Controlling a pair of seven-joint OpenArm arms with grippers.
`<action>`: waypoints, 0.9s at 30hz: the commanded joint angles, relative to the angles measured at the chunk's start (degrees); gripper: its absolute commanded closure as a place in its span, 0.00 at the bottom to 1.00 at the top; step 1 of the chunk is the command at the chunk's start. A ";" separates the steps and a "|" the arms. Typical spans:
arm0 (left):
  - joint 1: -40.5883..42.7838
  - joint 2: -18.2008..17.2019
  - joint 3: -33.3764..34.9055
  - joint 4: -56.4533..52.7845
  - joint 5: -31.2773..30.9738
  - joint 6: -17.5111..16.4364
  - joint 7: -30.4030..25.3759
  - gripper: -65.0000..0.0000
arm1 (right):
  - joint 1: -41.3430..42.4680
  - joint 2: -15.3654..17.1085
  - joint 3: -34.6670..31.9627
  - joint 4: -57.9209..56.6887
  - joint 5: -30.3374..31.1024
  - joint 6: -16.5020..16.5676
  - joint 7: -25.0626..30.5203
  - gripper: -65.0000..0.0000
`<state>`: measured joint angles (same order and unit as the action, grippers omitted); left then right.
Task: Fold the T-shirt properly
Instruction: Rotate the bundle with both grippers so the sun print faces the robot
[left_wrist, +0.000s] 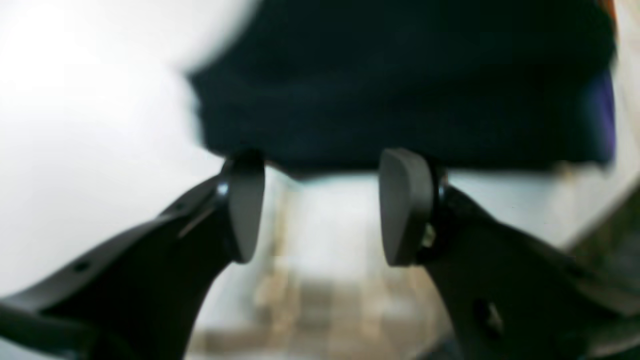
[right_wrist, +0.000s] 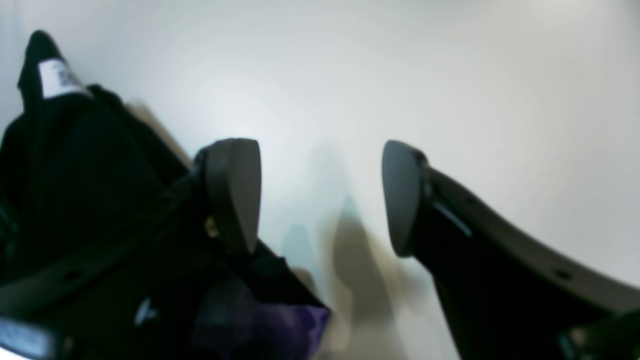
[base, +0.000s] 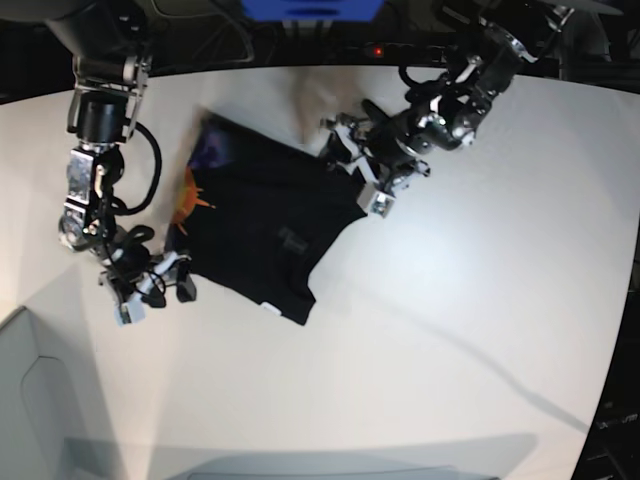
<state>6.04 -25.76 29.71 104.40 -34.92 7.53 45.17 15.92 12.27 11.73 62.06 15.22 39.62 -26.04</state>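
Both pairs of fingers stand apart with nothing between them. The left fingers (left_wrist: 247, 210) sit just at the T-shirt's (base: 260, 225) edge; the right fingers (right_wrist: 235, 195) are beside its other side, near its white tag (right_wrist: 56, 77). The black T-shirt lies partly folded on the white worktop (base: 470, 300), orange print (base: 190, 198) showing

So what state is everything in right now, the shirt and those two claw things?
T-shirt: lying partly folded on the white table, orange print showing at one edge, nothing gripping it.
Left end effector: open, empty, close by the shirt's edge.
Right end effector: open, empty, beside the shirt over bare table.
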 joint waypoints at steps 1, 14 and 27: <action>-0.90 -0.57 1.89 0.79 -0.12 -0.01 -0.64 0.46 | 0.82 0.69 -0.69 0.66 0.64 0.38 1.91 0.41; -9.08 4.44 13.58 -11.17 0.32 0.43 -0.99 0.46 | -5.24 0.78 -1.22 3.12 0.64 0.38 2.53 0.41; -15.05 5.93 3.12 -15.74 0.32 0.43 -1.43 0.45 | -22.91 1.93 -0.69 20.00 0.64 0.38 2.70 0.41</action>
<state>-8.27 -20.08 33.04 88.03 -34.61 7.42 43.59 -7.29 13.61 10.79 81.19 15.55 39.57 -23.66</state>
